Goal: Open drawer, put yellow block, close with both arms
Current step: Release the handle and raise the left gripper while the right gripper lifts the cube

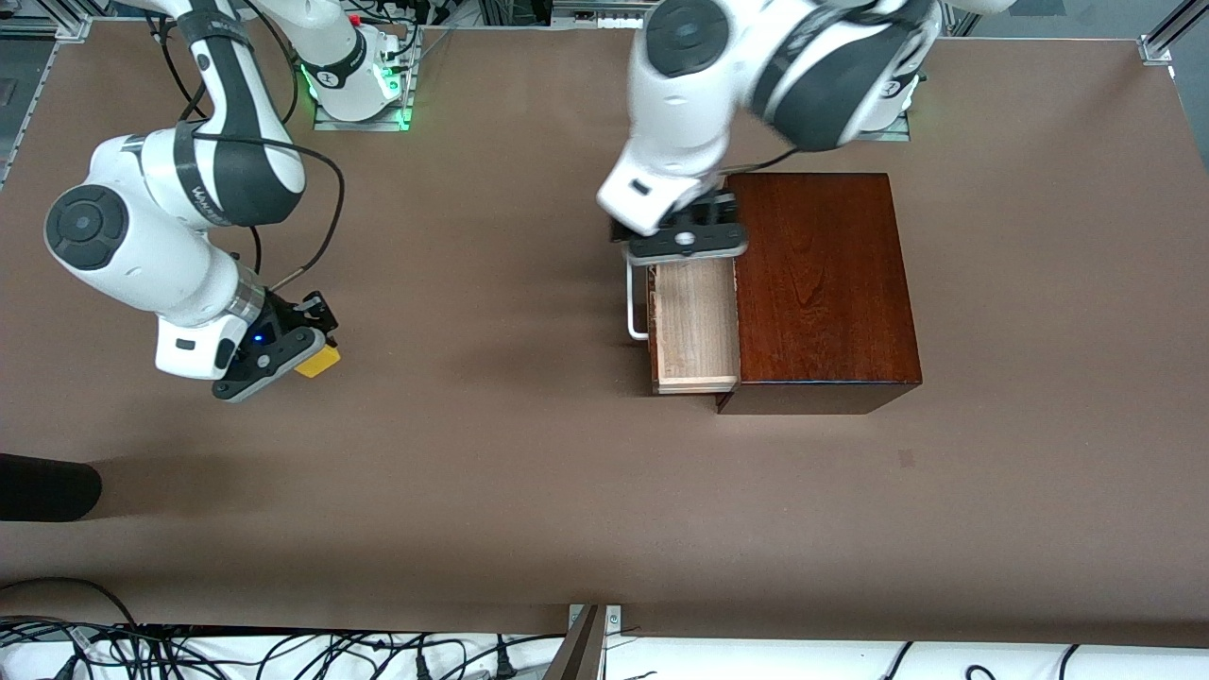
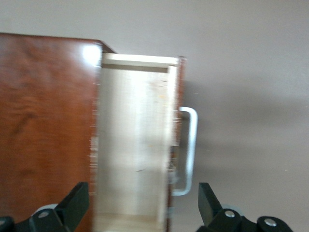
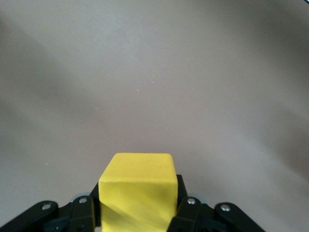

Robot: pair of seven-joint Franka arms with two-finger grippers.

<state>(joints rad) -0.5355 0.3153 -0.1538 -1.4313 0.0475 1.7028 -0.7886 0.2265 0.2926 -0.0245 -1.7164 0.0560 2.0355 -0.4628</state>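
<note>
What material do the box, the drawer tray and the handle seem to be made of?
Box: apparently wood or veneer, glossy dark reddish finish; grain lines and a bright glare spot show.
Drawer tray: pale unfinished-looking wood, matte, faint grain.
Handle: smooth white loop, possibly metal or plastic; the look leaves it open.

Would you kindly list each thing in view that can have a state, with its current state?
drawer: pulled partly out of the wooden box, tray empty, handle free.
yellow block: clamped between the right gripper's fingers, not in the drawer.
left gripper: open, over the drawer, holding nothing.
right gripper: shut on the yellow block, toward the right arm's end of the table.
</note>
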